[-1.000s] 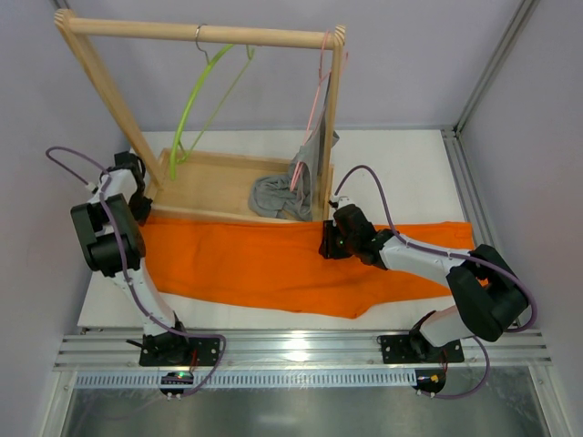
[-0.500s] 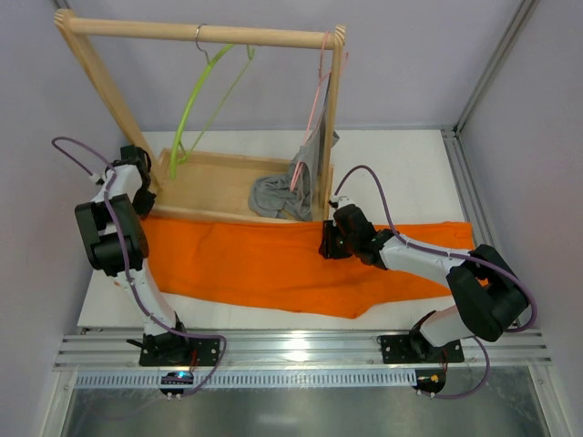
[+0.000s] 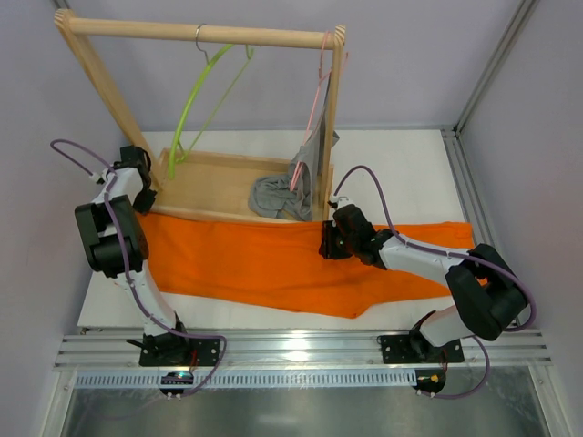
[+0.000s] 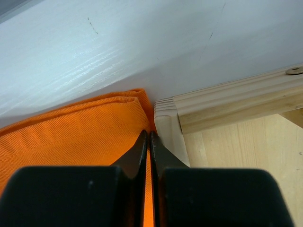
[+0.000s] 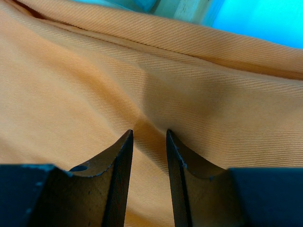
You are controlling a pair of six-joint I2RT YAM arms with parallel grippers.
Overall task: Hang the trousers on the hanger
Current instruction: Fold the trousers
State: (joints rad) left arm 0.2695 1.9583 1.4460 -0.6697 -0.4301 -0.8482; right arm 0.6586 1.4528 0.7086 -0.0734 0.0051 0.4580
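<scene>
Our left fingers (image 4: 147,142) pinch the trousers (image 3: 264,259) corner; our right fingers (image 5: 149,142) stand apart over cloth. That thin pinch may slip when lifting toward the hanger (image 3: 196,100).

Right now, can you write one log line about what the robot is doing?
left gripper: shut at trousers corner | right gripper: partly open, on trousers | hanger: on rack, empty

You've got a wooden rack (image 3: 333,118) standing on the white table (image 3: 401,173), a pink hanger (image 3: 316,100) hooked at its right end, a grey garment (image 3: 284,194) drooping from it into the wooden tray (image 3: 211,185).
</scene>
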